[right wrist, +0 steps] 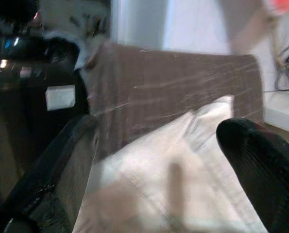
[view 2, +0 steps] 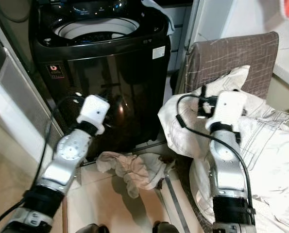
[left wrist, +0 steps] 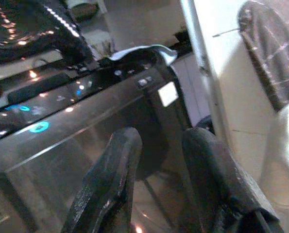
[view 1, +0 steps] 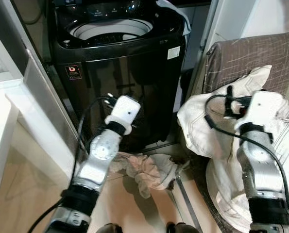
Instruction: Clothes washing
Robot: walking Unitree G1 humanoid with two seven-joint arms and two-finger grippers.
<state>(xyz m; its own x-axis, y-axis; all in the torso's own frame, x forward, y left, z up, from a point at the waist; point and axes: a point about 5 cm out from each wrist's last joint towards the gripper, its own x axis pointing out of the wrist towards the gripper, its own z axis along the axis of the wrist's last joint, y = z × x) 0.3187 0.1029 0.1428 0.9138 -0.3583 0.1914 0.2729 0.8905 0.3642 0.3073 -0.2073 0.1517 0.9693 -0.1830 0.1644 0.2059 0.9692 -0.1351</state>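
Head views: moderately lit, sharp at centre, mild wide-angle bowing at edges. Glossy black washing machine (view 1: 120,73) front carries soft reflections; white laundry (view 2: 275,145) on chair near overexposure. Deep shade beside machine and on floor beneath. Left wrist view dim, point glints on panel. Right wrist view blurred throughout, soft focus.

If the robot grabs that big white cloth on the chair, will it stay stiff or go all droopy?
Probably droopy: the white cloth lies crumpled and hangs over the chair. It likely trails, being large. The right gripper is open above it.
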